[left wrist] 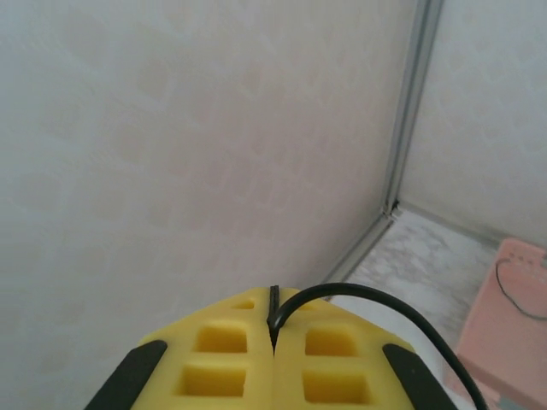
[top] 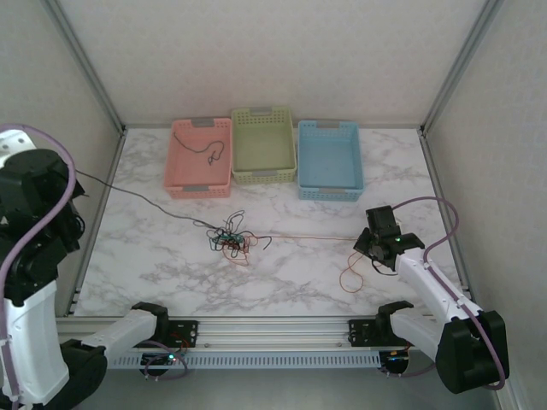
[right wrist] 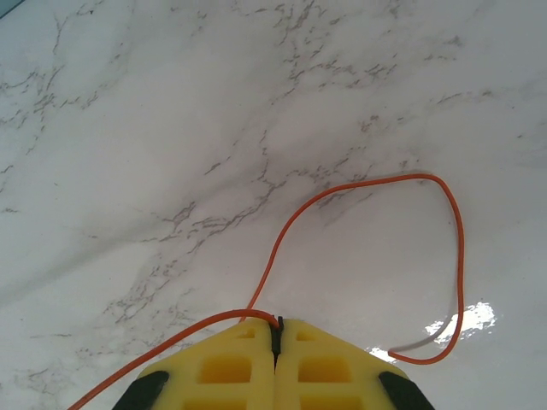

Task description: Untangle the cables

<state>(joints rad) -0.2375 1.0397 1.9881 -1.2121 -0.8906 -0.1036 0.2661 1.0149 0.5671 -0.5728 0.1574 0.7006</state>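
At the left edge of the bench [top: 154, 273] the left gripper [left wrist: 273, 329], up off the surface, is clamped on a black wire [left wrist: 376, 301] that slopes down to the knot of cables [top: 229, 239] mid-bench. By the far edge a dark wire [top: 209, 152] lies in the pink basket [top: 175, 166]. From the knot an orange wire [top: 308, 237] runs straight to the right gripper [right wrist: 276, 329], closed on it near the right edge, its free end looping on the marble.
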